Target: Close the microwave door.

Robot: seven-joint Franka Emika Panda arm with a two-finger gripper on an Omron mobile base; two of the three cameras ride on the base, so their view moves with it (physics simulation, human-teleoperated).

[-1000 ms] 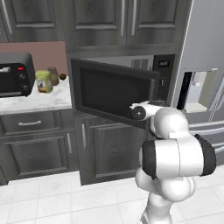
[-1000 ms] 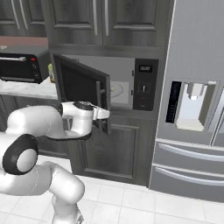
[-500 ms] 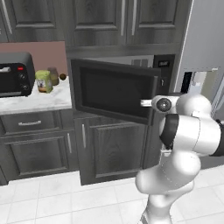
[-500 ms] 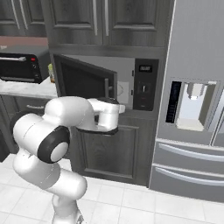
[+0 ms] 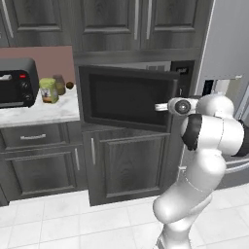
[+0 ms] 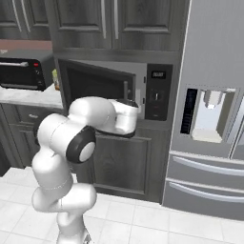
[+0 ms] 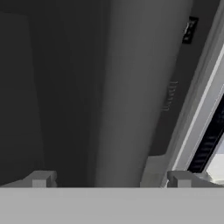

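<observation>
While the wide black microwave door with its dark glass window (image 5: 127, 98) is standing partly ajar, hinged at its left edge and angling out toward the room, the white arm is reaching across in front of its right, free edge. The built-in dark microwave (image 6: 143, 90) is sitting in the grey wood-grain cabinetry, its black button panel (image 6: 157, 91) showing to the right of the door gap. In the hand view, the pincer (image 7: 111, 179) is pressing close to the door's edge, its two light grey fingertips (image 7: 41, 179) spread wide apart with nothing between them, so it is released. The arm's white wrist is blocking the lower right corner of the door in the right base view.

To the left, a white marble bench (image 5: 39, 113) is carrying a small black toaster oven with red buttons (image 5: 17, 82), a green-lidded jar (image 5: 47, 90) and a darker jar just behind it (image 5: 60, 84). To the right, a tall grey refrigerator with a water dispenser (image 6: 209, 114) is standing just beside the microwave column. Grey cabinet doors (image 5: 129, 168) are hanging below the microwave, above a white tiled floor (image 5: 73, 223).
</observation>
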